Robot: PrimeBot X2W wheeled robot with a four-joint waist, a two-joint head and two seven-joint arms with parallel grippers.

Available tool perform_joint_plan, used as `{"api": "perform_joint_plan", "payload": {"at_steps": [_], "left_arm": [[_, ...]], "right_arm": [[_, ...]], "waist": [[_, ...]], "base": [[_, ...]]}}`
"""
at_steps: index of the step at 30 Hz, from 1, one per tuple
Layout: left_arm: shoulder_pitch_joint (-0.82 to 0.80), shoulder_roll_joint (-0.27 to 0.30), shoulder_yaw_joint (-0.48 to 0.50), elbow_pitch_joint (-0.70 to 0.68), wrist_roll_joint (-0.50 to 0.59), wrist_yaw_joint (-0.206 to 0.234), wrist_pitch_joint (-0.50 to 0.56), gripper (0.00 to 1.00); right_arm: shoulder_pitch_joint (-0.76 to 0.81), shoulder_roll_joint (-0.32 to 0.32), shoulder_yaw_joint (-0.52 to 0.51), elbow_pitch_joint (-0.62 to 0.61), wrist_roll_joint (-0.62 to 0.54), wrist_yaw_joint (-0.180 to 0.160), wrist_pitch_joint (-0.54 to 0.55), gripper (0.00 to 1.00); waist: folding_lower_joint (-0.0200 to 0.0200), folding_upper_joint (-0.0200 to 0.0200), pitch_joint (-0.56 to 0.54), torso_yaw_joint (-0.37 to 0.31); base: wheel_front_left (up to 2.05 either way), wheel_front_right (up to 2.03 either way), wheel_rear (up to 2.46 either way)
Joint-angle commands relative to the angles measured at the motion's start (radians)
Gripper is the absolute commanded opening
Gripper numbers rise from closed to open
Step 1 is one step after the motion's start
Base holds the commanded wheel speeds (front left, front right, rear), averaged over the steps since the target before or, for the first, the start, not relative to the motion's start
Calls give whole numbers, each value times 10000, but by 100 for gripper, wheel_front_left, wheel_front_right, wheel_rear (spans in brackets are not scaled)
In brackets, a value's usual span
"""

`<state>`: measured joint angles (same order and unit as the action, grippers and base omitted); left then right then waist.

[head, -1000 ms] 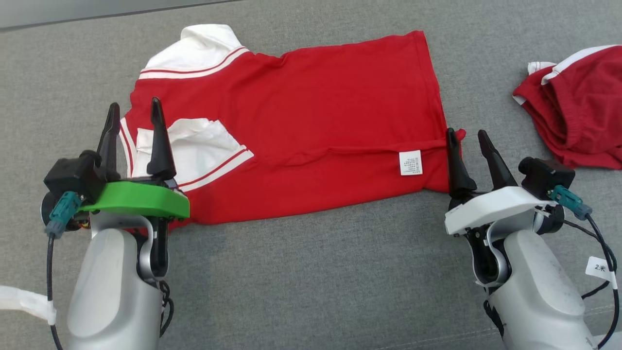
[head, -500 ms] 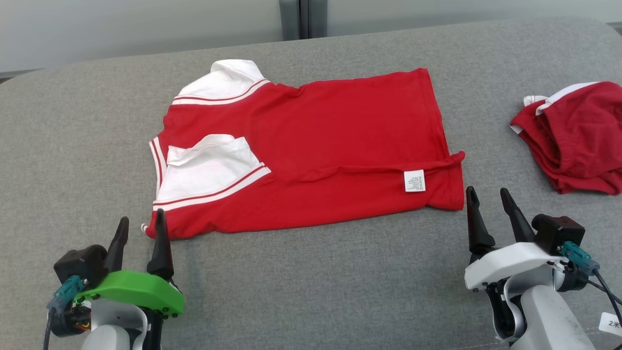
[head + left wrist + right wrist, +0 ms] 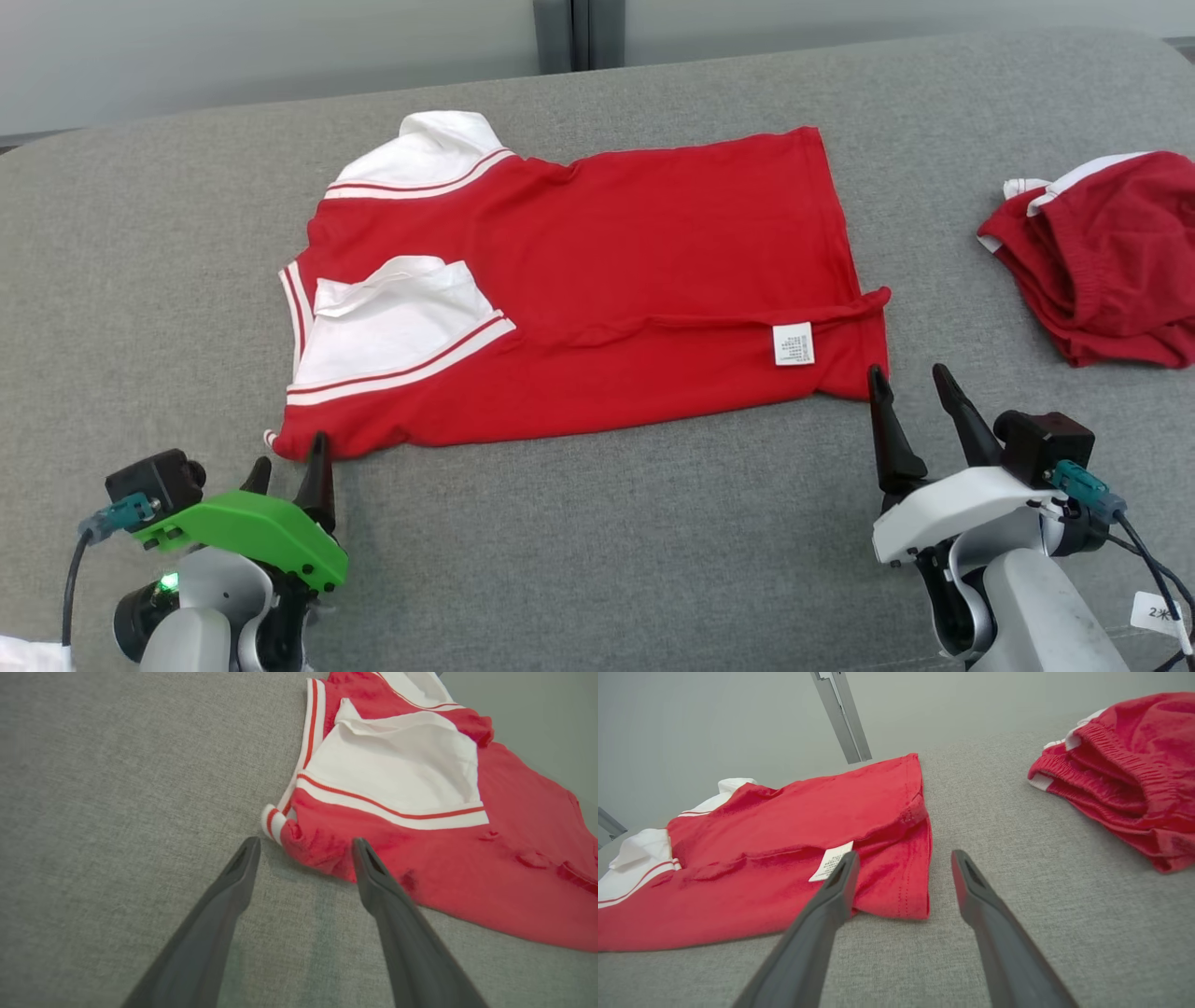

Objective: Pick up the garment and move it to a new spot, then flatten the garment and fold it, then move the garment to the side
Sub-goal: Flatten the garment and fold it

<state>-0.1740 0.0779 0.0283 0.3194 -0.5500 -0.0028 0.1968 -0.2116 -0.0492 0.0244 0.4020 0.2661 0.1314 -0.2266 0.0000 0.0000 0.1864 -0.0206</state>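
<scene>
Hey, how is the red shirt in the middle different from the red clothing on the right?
The shirt lies spread flat; the bundle on the right is bunched up. The shirt shows broad white sleeves and a white label; the bundle shows only thin white trim and a gathered band. Both are red and white, on the grey fabric surface.

The garment [image 3: 635,280] is bright red. It has white parts [image 3: 397,317] with thin red stripes along their edges. A small white label [image 3: 794,343] with tiny dark print is on the red. The cushion [image 3: 607,541] is plain grey. The other clothes [image 3: 1111,261] are a darker red with white trim. The left gripper [image 3: 290,450] has black fingers and a green top. The right gripper [image 3: 906,370] has black fingers and a white top. The plug [image 3: 1083,487] by it is blue-green.
</scene>
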Motion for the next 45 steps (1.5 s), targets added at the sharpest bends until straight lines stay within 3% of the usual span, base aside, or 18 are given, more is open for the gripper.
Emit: {"api": "perform_joint_plan", "payload": {"at_steps": [1,3,4,5,6,8,9,10,11,24,25,26,27,28,36,40,45], "left_arm": [[-182,15,56,84,-86,54,82,100],[-312,5,145,254,-237,152,199,100],[-386,-1,206,323,-299,224,224,94],[-454,-8,269,404,-356,267,207,64],[-510,-23,325,466,-453,290,162,47],[-602,-70,444,599,-639,304,103,35],[-654,-81,449,645,-698,305,97,24],[-695,-84,434,689,-728,291,73,4],[-730,-90,399,723,-750,252,46,0],[-711,-110,273,513,-929,46,-339,0],[-692,-112,263,488,-935,38,-366,0],[-680,-112,254,460,-939,29,-393,0],[-666,-102,250,417,-928,24,-432,0],[-656,-93,242,372,-918,6,-449,0],[-262,10,267,-543,-878,-106,-755,0],[315,16,132,-1700,-798,-102,-666,0],[1782,-50,-77,-3611,-896,141,-278,0]], "right_arm": [[-113,-27,44,13,-49,-17,38,100],[-178,-26,88,74,-53,-17,47,100],[-226,-26,125,105,-53,-17,72,100],[-270,-24,171,143,-39,-17,92,100],[-312,-24,212,196,-24,-17,114,100],[-439,-27,306,340,-9,-17,188,100],[-504,-27,332,442,-35,-17,245,100],[-556,-26,341,540,-52,-17,312,100],[-623,-27,301,668,-46,-17,372,100],[-1510,-26,241,2287,193,-17,535,100],[-1597,-26,290,2420,216,-17,543,91],[-1663,-26,328,2523,239,-17,532,49],[-1728,-24,377,2655,259,-17,551,33],[-1798,-24,397,2741,280,-17,551,0],[-1762,-30,201,2382,261,-17,477,0],[-1181,-33,-113,1101,138,-17,862,0],[441,-29,-514,-1441,15,-17,2101,0]], "waist": [[0,0,115,-94],[0,0,188,-137],[0,0,239,-164],[0,0,280,-186],[0,0,310,-201],[0,0,366,-216],[0,0,398,-216],[0,0,420,-212],[0,0,448,-202],[0,0,651,53],[0,0,659,64],[0,0,660,71],[0,0,657,80],[0,0,652,87],[0,0,384,111],[0,0,239,142],[0,0,150,146]], "base": [[0,0,0],[0,0,0],[0,0,0],[0,0,0],[0,0,0],[0,0,0],[0,0,0],[0,0,0],[0,0,0],[0,0,0],[0,0,0],[0,0,0],[0,0,0],[0,0,0],[0,0,0],[0,0,0],[0,0,0]]}}
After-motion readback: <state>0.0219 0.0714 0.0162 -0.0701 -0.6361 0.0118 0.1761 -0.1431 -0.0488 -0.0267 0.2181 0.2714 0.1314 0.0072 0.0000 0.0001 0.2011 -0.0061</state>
